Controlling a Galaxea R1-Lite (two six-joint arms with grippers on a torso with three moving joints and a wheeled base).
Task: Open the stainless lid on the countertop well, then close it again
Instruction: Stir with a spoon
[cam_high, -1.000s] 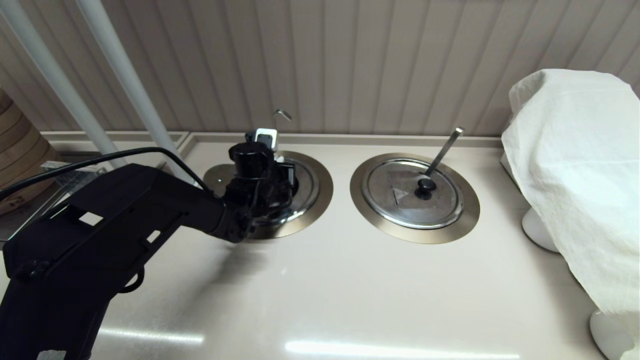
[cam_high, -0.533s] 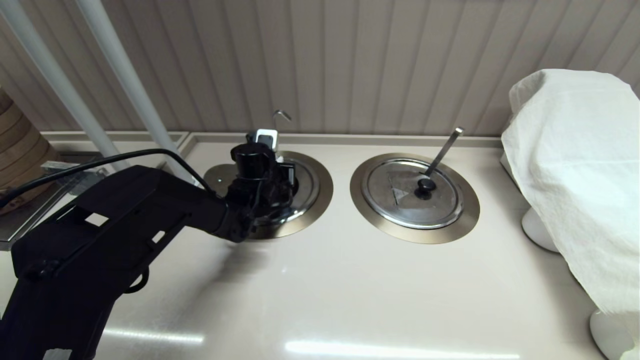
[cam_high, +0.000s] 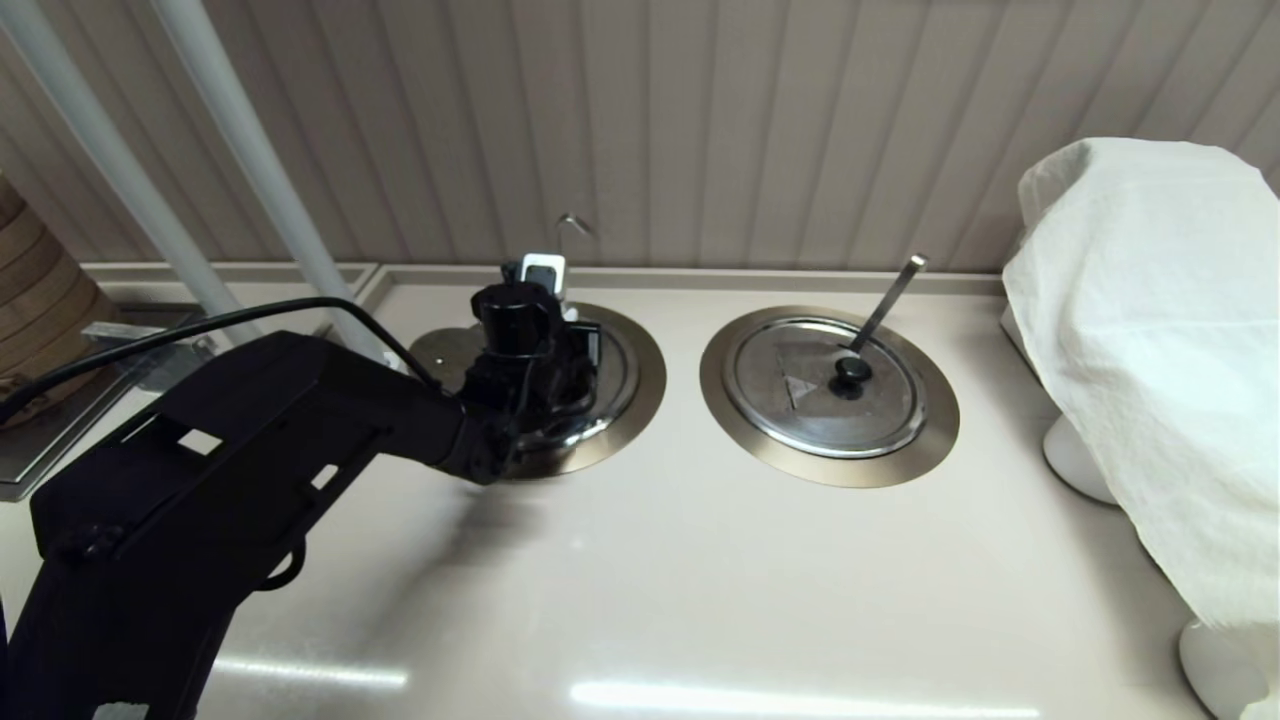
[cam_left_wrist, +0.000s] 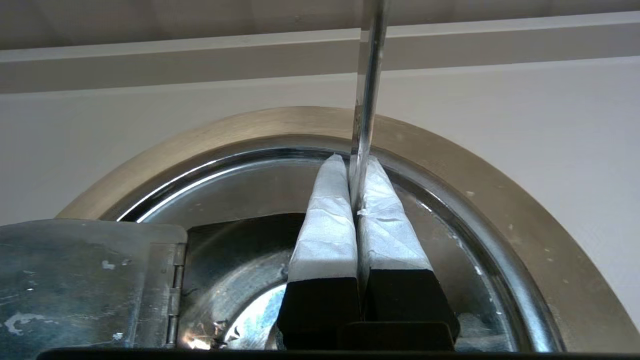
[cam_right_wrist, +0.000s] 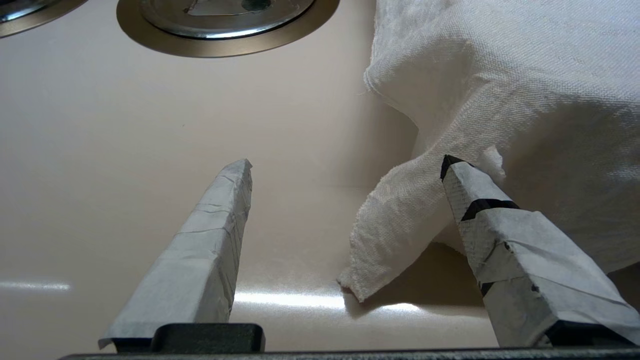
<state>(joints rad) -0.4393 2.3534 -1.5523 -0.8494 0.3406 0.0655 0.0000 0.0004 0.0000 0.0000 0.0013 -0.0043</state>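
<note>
The countertop well (cam_high: 640, 400) has a wide bronze rim ring (cam_left_wrist: 500, 200) at back left. The stainless lid (cam_high: 618, 372) lies in it, its hinged flap (cam_left_wrist: 85, 280) showing in the left wrist view; the black knob is hidden under my wrist. A thin rod handle (cam_left_wrist: 367, 100) with a hooked tip (cam_high: 572, 220) rises at the lid's far edge. My left gripper (cam_high: 545, 285) (cam_left_wrist: 352, 160) is shut on that rod, just above the lid. My right gripper (cam_right_wrist: 346, 162) hangs open over bare counter, out of the head view.
The twin lid (cam_high: 825, 385) with its flat square-tipped handle (cam_high: 890, 295) sits in the ring to the right. A white cloth (cam_high: 1150, 350) (cam_right_wrist: 500, 90) covers something at far right, its corner between my right fingers. Two white poles (cam_high: 250, 150) stand behind the left arm.
My left gripper has shifted slightly right, and the hooked rod tip has moved with it. The twin lid and cloth have not moved.
</note>
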